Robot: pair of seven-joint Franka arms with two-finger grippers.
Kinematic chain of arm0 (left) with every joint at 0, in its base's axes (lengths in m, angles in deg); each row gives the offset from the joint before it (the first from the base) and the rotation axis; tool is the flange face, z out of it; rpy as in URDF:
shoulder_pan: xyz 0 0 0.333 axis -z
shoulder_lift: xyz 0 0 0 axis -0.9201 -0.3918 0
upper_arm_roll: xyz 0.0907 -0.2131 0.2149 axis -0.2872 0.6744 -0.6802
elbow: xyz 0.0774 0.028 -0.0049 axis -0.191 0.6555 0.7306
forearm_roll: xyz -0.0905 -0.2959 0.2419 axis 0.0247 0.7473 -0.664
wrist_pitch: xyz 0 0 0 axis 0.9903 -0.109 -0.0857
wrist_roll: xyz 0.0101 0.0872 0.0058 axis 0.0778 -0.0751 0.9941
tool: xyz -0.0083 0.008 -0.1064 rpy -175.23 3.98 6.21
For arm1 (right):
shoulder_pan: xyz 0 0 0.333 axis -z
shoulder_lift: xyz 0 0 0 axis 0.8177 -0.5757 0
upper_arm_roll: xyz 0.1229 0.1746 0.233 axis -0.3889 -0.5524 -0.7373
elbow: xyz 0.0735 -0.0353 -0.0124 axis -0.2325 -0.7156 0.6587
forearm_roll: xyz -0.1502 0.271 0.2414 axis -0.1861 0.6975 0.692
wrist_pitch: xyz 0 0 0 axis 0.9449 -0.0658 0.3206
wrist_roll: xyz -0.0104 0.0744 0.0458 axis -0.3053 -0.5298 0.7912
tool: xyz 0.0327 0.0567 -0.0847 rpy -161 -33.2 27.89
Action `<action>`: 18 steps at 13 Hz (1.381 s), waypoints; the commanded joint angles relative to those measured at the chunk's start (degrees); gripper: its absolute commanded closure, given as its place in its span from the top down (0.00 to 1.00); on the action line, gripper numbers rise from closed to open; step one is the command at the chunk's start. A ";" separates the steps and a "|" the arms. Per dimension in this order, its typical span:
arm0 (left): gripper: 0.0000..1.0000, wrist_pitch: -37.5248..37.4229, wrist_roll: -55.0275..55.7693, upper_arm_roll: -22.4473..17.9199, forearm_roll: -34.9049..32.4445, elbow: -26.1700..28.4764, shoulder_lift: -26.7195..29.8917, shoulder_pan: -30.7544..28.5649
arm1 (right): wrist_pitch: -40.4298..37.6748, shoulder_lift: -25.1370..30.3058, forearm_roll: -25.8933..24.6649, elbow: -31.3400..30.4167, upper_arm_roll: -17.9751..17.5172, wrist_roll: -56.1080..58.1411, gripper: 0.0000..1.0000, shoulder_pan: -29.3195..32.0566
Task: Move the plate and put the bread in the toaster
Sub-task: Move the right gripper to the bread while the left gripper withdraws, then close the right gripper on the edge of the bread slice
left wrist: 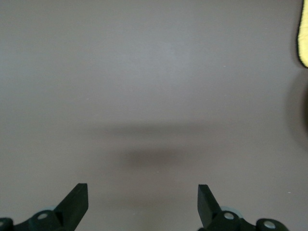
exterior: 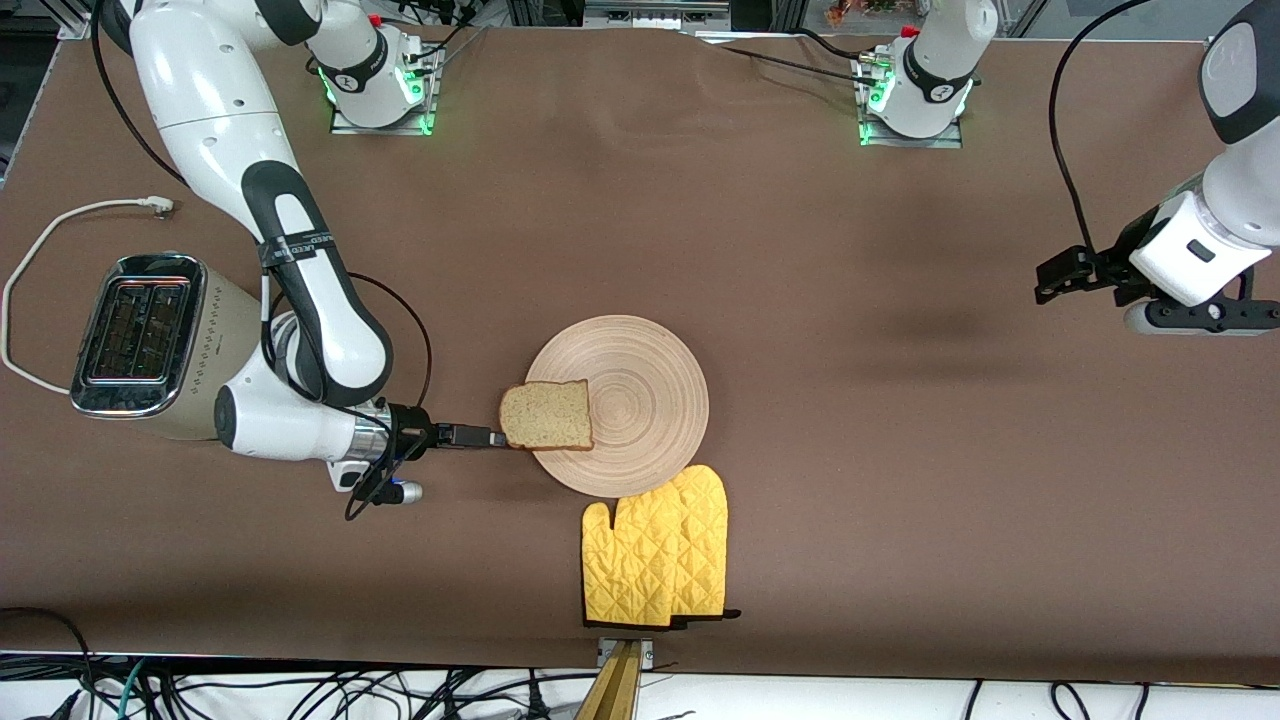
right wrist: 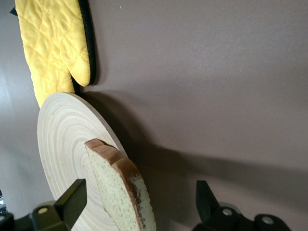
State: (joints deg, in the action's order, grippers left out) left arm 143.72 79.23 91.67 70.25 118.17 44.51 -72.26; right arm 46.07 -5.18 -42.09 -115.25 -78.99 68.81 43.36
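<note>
The pale wooden plate (exterior: 640, 385) (right wrist: 62, 139) lies mid-table. The brown speckled bread (exterior: 547, 415) (right wrist: 120, 192) rests on the plate's edge toward the right arm's end and overhangs the rim. My right gripper (exterior: 500, 437) (right wrist: 139, 202) is low at that edge, turned sideways and open. The slice sits between its fingers (right wrist: 72, 202), with a gap on each side. The cream toaster (exterior: 140, 345) stands at the right arm's end of the table, its slots facing up. My left gripper (exterior: 1050, 280) (left wrist: 143, 192) waits open over bare table at the left arm's end.
Two yellow quilted oven mitts (exterior: 655, 550) (right wrist: 53, 48) (left wrist: 303, 33) lie against the plate's rim, nearer to the front camera. The toaster's white cord (exterior: 40, 250) loops on the table beside it. The right arm's elbow hangs close beside the toaster.
</note>
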 commanded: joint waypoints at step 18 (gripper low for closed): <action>1.00 -2.72 -0.14 0.80 0.89 -1.81 -1.06 -2.06 | -2.87 0.66 1.33 -2.94 -1.71 1.20 0.00 -1.70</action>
State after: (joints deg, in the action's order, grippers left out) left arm 142.29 79.25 92.00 69.95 117.99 44.25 -73.70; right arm 43.67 -5.45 -41.59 -117.36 -80.39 68.85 41.66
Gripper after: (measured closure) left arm 0.000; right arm 0.859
